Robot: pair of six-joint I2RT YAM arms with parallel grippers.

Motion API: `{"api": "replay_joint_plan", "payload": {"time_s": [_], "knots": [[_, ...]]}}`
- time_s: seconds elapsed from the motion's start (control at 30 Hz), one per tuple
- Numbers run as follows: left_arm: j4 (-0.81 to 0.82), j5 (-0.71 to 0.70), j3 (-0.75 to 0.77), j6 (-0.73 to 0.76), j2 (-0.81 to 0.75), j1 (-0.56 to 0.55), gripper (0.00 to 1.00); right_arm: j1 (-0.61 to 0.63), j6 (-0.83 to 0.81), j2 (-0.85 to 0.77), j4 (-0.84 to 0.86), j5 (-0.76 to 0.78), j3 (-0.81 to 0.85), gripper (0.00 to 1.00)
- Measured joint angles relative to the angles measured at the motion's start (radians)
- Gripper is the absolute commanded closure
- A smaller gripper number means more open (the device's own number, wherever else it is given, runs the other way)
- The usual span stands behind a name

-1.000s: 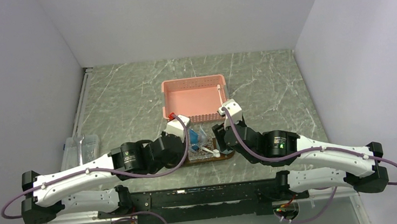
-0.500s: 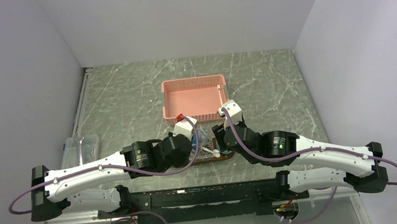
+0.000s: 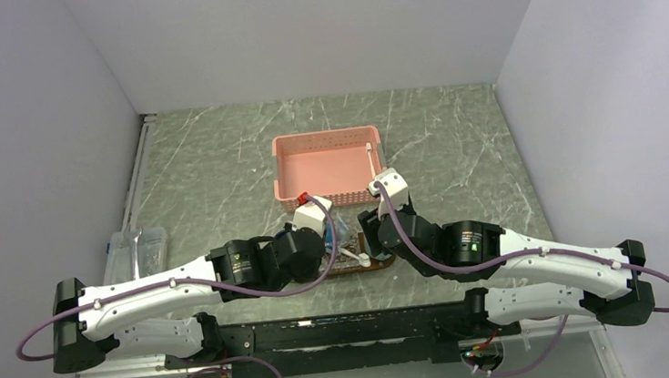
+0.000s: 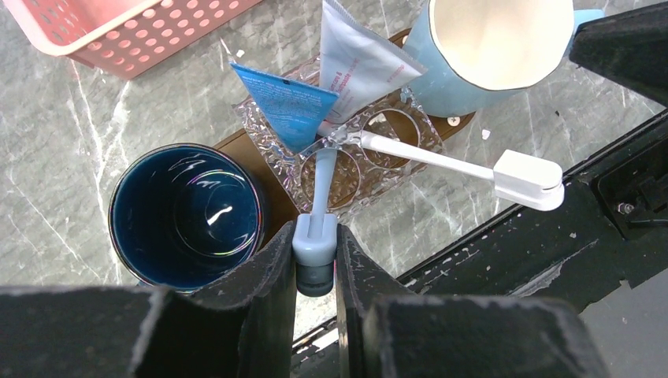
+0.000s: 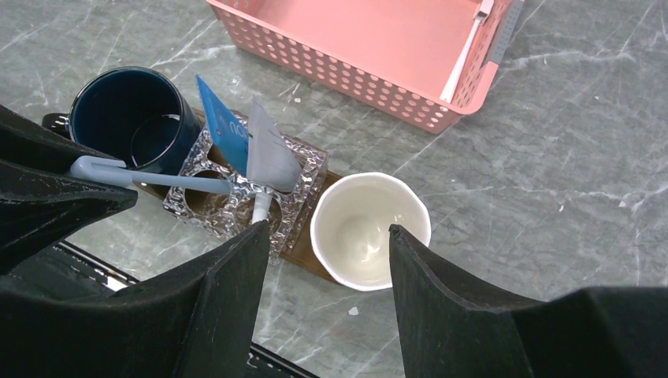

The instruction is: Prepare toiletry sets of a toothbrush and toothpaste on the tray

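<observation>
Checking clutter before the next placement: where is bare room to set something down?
Bare marble lies between pink basket and tray, and right of the pale mug. The basket holds only one toothbrush. The tray is crowded: dark mug, clear holder, pale mug.

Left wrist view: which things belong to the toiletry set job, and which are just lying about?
Job: held toothbrush, second toothbrush, blue toothpaste, pale tube, clear holder, tray.
Lying about: dark mug, light-blue mug, pink basket.
</observation>
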Motion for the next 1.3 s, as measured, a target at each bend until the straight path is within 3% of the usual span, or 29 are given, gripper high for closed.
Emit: {"api": "replay_joint_plan", "payload": {"time_s": [0.23, 1.3], "knots": [[0.0, -0.006, -0.001, -0.002, 0.003, 0.0, 0.83, 0.0, 0.0, 0.0, 0.0, 0.0, 0.0, 0.4], [-0.028, 0.048, 0.009, -0.002, 0.014, 0.0, 0.54, 0.0, 0.003, 0.0, 0.003, -0.01, -0.017, 0.39]]}}
